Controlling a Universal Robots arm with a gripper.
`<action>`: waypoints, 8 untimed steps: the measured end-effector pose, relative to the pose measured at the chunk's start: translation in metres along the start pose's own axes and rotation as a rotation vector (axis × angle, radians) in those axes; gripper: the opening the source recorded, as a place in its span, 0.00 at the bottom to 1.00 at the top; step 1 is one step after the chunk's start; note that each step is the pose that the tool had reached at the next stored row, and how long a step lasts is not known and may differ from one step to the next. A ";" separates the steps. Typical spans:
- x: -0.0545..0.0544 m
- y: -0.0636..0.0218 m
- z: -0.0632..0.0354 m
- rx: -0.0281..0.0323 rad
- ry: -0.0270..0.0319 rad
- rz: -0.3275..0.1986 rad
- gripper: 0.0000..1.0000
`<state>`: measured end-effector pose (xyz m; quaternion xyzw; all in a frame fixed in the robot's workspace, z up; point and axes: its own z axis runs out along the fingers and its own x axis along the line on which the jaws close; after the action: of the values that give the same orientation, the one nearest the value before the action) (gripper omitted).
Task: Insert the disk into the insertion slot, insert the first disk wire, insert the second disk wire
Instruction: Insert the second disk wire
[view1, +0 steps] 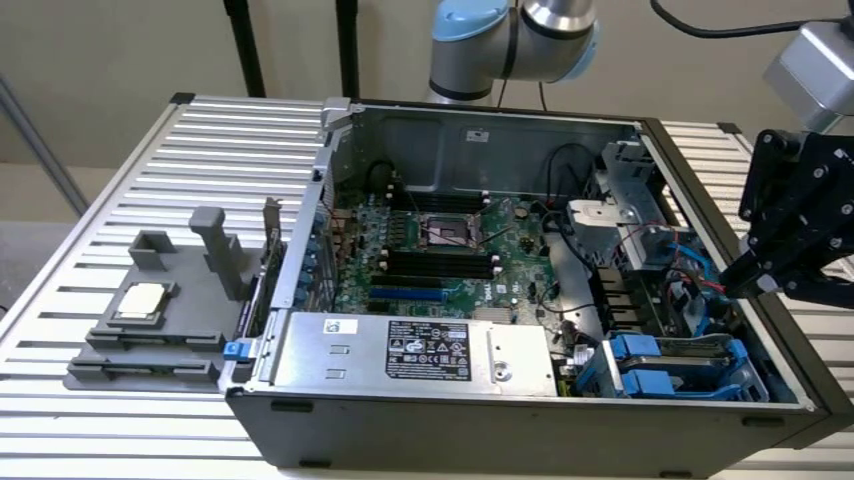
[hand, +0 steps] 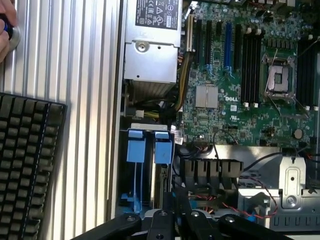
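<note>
The disk (view1: 671, 362), silver and framed in bright blue plastic, is lying in the insertion slot (view1: 601, 368) at lower right; the gripper (view1: 747, 283) is hovering above it, fingers nearly closed.

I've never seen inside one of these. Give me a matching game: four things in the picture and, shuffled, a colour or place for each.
Things:
1. power-supply box
2. motherboard
3. insertion slot tabs
4. grey holder

Colour or place:
A. green
B. bright blue
C. silver with a black label
D. on the table, at the exterior view's left

Pairs: 1-C, 2-A, 3-B, 4-D.
</note>
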<state>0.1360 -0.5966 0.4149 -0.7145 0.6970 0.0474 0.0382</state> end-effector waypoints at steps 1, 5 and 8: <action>-0.001 -0.0030 0.0014 0.0000 0.0002 0.000 0.17; -0.003 -0.0157 0.0091 -0.0001 0.0000 -0.001 0.17; -0.007 -0.0227 0.0149 -0.0002 -0.0001 -0.001 0.17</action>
<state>0.1583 -0.5871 0.4007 -0.7148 0.6967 0.0475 0.0382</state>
